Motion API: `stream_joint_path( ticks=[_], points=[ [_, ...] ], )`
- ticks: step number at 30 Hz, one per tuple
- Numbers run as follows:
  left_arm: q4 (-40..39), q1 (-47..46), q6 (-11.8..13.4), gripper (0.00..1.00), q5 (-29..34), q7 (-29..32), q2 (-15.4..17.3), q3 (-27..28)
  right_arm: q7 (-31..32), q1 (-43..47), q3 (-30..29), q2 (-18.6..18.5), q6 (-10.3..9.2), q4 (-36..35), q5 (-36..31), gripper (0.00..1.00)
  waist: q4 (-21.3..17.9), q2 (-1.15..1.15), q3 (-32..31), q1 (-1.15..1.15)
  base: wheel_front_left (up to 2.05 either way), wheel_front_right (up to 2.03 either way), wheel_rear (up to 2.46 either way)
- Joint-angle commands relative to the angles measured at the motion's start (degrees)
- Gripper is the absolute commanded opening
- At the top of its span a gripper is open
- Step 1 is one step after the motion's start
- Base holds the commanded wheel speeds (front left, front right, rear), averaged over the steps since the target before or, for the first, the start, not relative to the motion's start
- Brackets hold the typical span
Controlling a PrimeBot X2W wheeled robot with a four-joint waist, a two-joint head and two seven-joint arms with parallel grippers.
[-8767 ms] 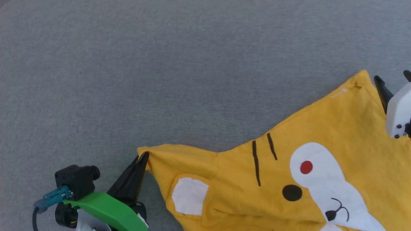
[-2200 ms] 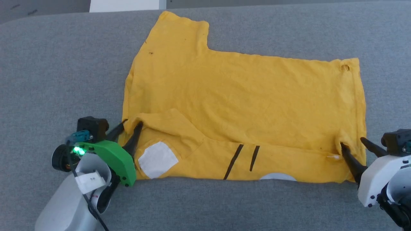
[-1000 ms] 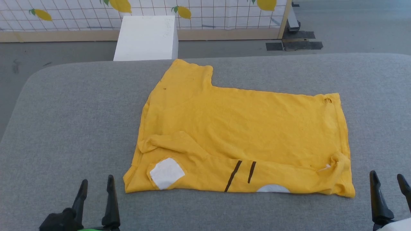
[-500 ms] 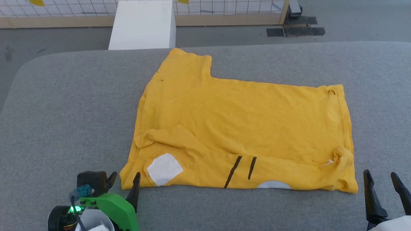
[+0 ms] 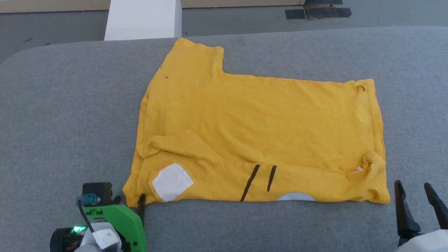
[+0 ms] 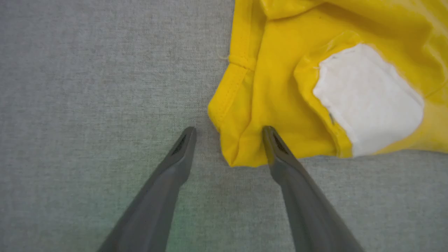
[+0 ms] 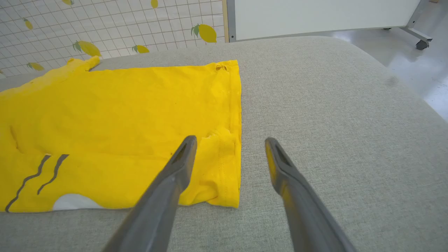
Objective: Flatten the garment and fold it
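Yellow garment (image 5: 259, 119) on grey padding (image 5: 70, 105); left claw (image 6: 227, 131) gapes astride its corner, right claw (image 5: 412, 183) gapes.

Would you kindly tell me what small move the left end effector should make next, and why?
Probably close the left end effector on the yellow T-shirt: its open fingers straddle the shirt's near-left corner, one on the grey surface, one over the fabric, and nothing is gripped yet.

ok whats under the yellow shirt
The grey padded surface shows all around the garment and presumably runs beneath it; that part is covered by the cloth.
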Motion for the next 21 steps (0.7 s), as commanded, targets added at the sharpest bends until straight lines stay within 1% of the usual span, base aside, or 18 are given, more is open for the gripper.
stream_joint_path(
  ticks=[1, 2, 3, 4, 7, 12, 13, 17, 19, 21],
  points=[
    [1.50, -0.31, -0.84, 1.00, -0.60, 1.09, -0.68, -1.12, 0.30, -1.22, 0.08, 0.07, -0.09, -0.30, -0.50, 1.00, 0.03, 0.00, 0.06, 0.00, 0.00, 0.00, 0.00],
    [1.98, -0.35, -1.23, 1.00, -0.83, 1.42, -0.73, -1.43, 0.48, -1.33, 0.14, 0.07, -0.09, -0.44, -0.71, 1.00, 0.04, 0.00, 0.05, 0.00, 0.00, 0.00, 0.00],
    [2.51, -0.45, -1.56, 0.23, -0.95, 1.60, -0.72, -1.67, 0.74, -1.50, 0.25, 0.05, -0.09, -0.62, -0.96, 1.00, 0.04, 0.00, 0.01, 0.00, 0.00, 0.00, 0.00],
    [2.82, -0.54, -1.64, 0.00, -1.11, 1.42, -0.83, -1.63, 0.97, -1.66, 0.41, -0.04, -0.09, -0.78, -1.12, 1.00, 0.03, 0.00, -0.04, 0.00, 0.00, 0.00, 0.00],
    [3.28, -0.35, -1.85, 0.00, -1.82, 0.49, -1.16, -1.22, 1.98, -2.30, 1.34, -1.13, -0.09, -1.42, -1.53, 1.00, -0.07, 0.00, -0.45, 0.00, 0.00, 0.00, 0.00],
    [1.29, 1.01, -0.91, 0.00, -2.98, -2.56, -0.99, 1.38, 4.75, -3.38, 1.46, -3.76, -0.09, -2.65, -0.74, 1.00, -0.30, 0.00, -0.96, 0.00, 0.00, 0.00, 0.00],
    [0.62, 1.40, -0.73, 0.00, -3.18, -2.99, -0.85, 1.86, 5.94, -3.40, 1.16, -4.27, -0.09, -2.67, -0.46, 1.00, -0.37, 0.00, -0.96, 0.00, 0.00, 0.00, 0.00],
    [-3.70, 3.44, 0.30, 0.00, -3.90, -4.24, -0.17, 3.75, 14.18, -2.70, -0.46, -6.35, -0.09, -1.09, 1.80, 1.00, -0.51, 0.00, -0.39, 0.00, 0.00, 0.00, 0.00],
    [-5.85, 3.88, 0.73, 0.00, -3.94, -4.38, 0.06, 4.16, 16.69, -2.32, -0.47, -7.94, -0.09, 0.15, 2.02, 1.00, -0.29, 0.00, 0.24, 0.00, 0.00, 0.00, 0.00],
    [-7.70, 4.03, 1.10, 0.00, -3.97, -4.34, 0.15, 4.38, 18.09, -2.33, 0.02, -8.52, -0.09, 1.69, 2.79, 1.00, -0.11, 0.00, 0.91, 0.00, 0.00, 0.00, 0.00]
  ],
)
